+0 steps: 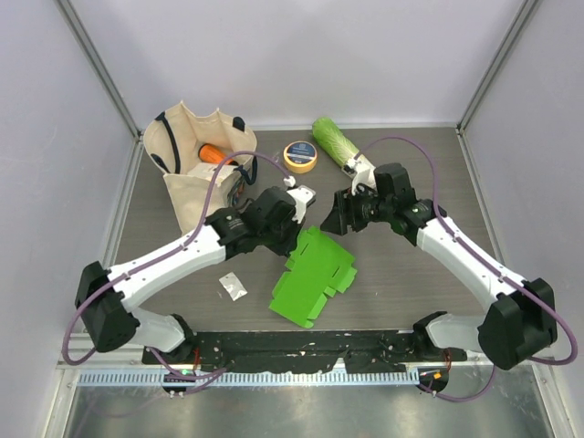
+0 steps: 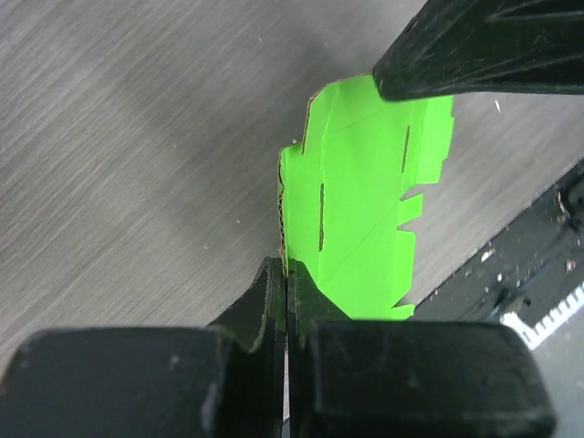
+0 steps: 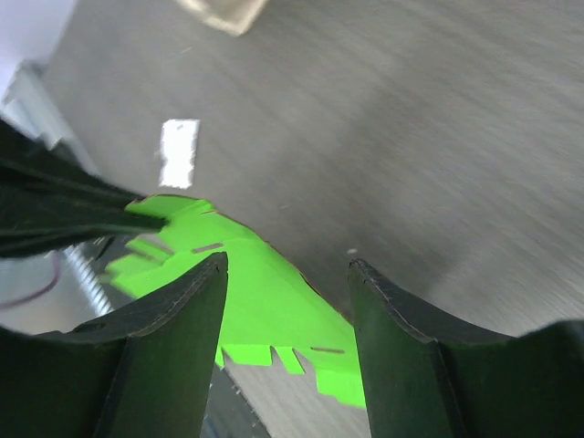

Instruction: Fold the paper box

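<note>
The paper box (image 1: 315, 272) is a flat bright green card with creases, slots and flaps, lying near the middle of the table and tilted up at its far edge. My left gripper (image 1: 299, 230) is shut on that far edge; in the left wrist view its jaws (image 2: 286, 278) pinch the card (image 2: 365, 192). My right gripper (image 1: 331, 221) is open and empty, hovering just above the same far edge, to the right of the left gripper. In the right wrist view its gripper (image 3: 287, 274) straddles the card (image 3: 274, 301) without touching it.
A cream tote bag (image 1: 196, 160) holding an orange item stands at the back left. A yellow tape roll (image 1: 300, 156) and a pale-green cabbage (image 1: 335, 141) lie at the back. A small white packet (image 1: 234, 286) lies left of the card.
</note>
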Controlling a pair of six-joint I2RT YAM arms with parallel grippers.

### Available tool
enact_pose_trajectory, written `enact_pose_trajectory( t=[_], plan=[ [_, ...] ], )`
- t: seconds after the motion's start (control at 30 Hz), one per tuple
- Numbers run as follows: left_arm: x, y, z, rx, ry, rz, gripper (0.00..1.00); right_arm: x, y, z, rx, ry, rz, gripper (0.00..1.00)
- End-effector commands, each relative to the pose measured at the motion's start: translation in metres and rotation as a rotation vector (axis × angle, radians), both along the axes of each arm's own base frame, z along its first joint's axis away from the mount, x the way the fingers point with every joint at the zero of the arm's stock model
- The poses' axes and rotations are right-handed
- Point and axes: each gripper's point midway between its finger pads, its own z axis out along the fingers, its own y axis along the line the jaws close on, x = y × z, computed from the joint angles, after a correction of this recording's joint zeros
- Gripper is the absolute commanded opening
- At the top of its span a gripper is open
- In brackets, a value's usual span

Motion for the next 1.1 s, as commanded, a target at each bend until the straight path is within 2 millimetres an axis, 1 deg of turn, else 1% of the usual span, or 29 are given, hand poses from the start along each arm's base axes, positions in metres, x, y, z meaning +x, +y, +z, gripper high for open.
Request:
enact_pose_trajectory(
  t=[0.0, 0.03, 0.07, 0.1, 0.17, 0.2, 0.23, 0.27, 0.3, 0.37, 0.47, 0.5, 0.53, 0.57, 0.6, 0.63, 0.67, 0.7, 0.77, 0.8, 0.87, 0.9, 0.93, 0.97, 1.0, 1.03, 1.07],
  plan=[
    [-0.021, 0.009, 0.011, -0.03, -0.024, -0.167, 0.0, -0.034, 0.036, 0.035, 0.201, -0.047, 0.342, 0.61],
    [-0.024, 0.01, 0.013, -0.038, -0.028, -0.194, 0.0, -0.037, 0.037, 0.035, 0.213, -0.054, 0.359, 0.61],
    [-0.028, 0.012, 0.021, -0.059, -0.043, -0.211, 0.0, -0.041, 0.037, 0.031, 0.219, -0.049, 0.375, 0.61],
    [-0.029, 0.013, 0.023, -0.066, -0.05, -0.221, 0.0, -0.045, 0.038, 0.033, 0.239, -0.053, 0.398, 0.61],
    [-0.033, 0.012, 0.033, -0.095, -0.068, -0.256, 0.0, -0.058, 0.041, 0.033, 0.283, -0.022, 0.452, 0.6],
    [-0.036, 0.014, 0.041, -0.117, -0.081, -0.272, 0.0, -0.062, 0.043, 0.037, 0.311, -0.029, 0.478, 0.59],
    [-0.037, 0.014, 0.044, -0.127, -0.087, -0.283, 0.0, -0.072, 0.044, 0.041, 0.351, -0.018, 0.526, 0.59],
    [-0.04, 0.014, 0.049, -0.144, -0.089, -0.296, 0.0, -0.078, 0.044, 0.036, 0.367, 0.005, 0.532, 0.59],
    [-0.042, 0.015, 0.056, -0.167, -0.109, -0.302, 0.0, -0.08, 0.046, 0.044, 0.392, -0.019, 0.539, 0.59],
    [-0.047, 0.015, 0.062, -0.197, -0.116, -0.323, 0.0, -0.084, 0.048, 0.041, 0.398, -0.011, 0.54, 0.59],
    [-0.05, 0.017, 0.073, -0.243, -0.148, -0.337, 0.0, -0.085, 0.048, 0.038, 0.393, -0.006, 0.527, 0.56],
    [-0.052, 0.018, 0.073, -0.254, -0.149, -0.345, 0.0, -0.087, 0.049, 0.038, 0.397, -0.007, 0.532, 0.54],
    [-0.054, 0.02, 0.08, -0.273, -0.167, -0.349, 0.0, -0.09, 0.048, 0.042, 0.404, -0.015, 0.536, 0.52],
    [-0.055, 0.02, 0.083, -0.288, -0.177, -0.353, 0.0, -0.095, 0.048, 0.038, 0.408, -0.001, 0.543, 0.51],
    [-0.058, 0.02, 0.085, -0.31, -0.178, -0.366, 0.0, -0.097, 0.051, 0.045, 0.427, -0.046, 0.563, 0.5],
    [-0.062, 0.021, 0.092, -0.34, -0.192, -0.374, 0.0, -0.1, 0.051, 0.047, 0.446, -0.025, 0.563, 0.49],
    [-0.065, 0.021, 0.095, -0.359, -0.2, -0.387, 0.0, -0.109, 0.05, 0.047, 0.469, -0.016, 0.59, 0.48],
    [-0.067, 0.02, 0.096, -0.377, -0.204, -0.398, 0.0, -0.109, 0.051, 0.054, 0.491, -0.057, 0.612, 0.45],
    [-0.076, 0.021, 0.105, -0.418, -0.213, -0.434, 0.0, -0.112, 0.052, 0.06, 0.514, -0.059, 0.623, 0.4],
    [-0.078, 0.021, 0.105, -0.426, -0.212, -0.443, 0.0, -0.113, 0.052, 0.061, 0.516, -0.059, 0.629, 0.33],
    [-0.087, 0.022, 0.111, -0.455, -0.215, -0.476, 0.0, -0.115, 0.052, 0.063, 0.521, -0.056, 0.64, 0.23],
    [-0.09, 0.021, 0.112, -0.468, -0.217, -0.491, 0.0, -0.116, 0.052, 0.063, 0.526, -0.05, 0.65, 0.08],
    [-0.093, 0.021, 0.113, -0.48, -0.214, -0.505, 0.0, -0.116, 0.053, 0.064, 0.529, -0.048, 0.651, 0.03],
    [-0.099, 0.019, 0.116, -0.5, -0.202, -0.528, 0.0, -0.114, 0.054, 0.064, 0.527, -0.061, 0.646, 0.01],
    [-0.097, 0.019, 0.122, -0.516, -0.215, -0.519, 0.0, -0.112, 0.053, 0.064, 0.517, -0.063, 0.623, 0.01],
    [-0.092, 0.019, 0.127, -0.528, -0.219, -0.487, 0.07, -0.104, 0.054, 0.061, 0.496, -0.08, 0.579, 0.01],
    [-0.082, 0.021, 0.132, -0.54, -0.213, -0.415, 0.24, -0.097, 0.053, 0.062, 0.476, -0.093, 0.553, 0.01]
  ],
)
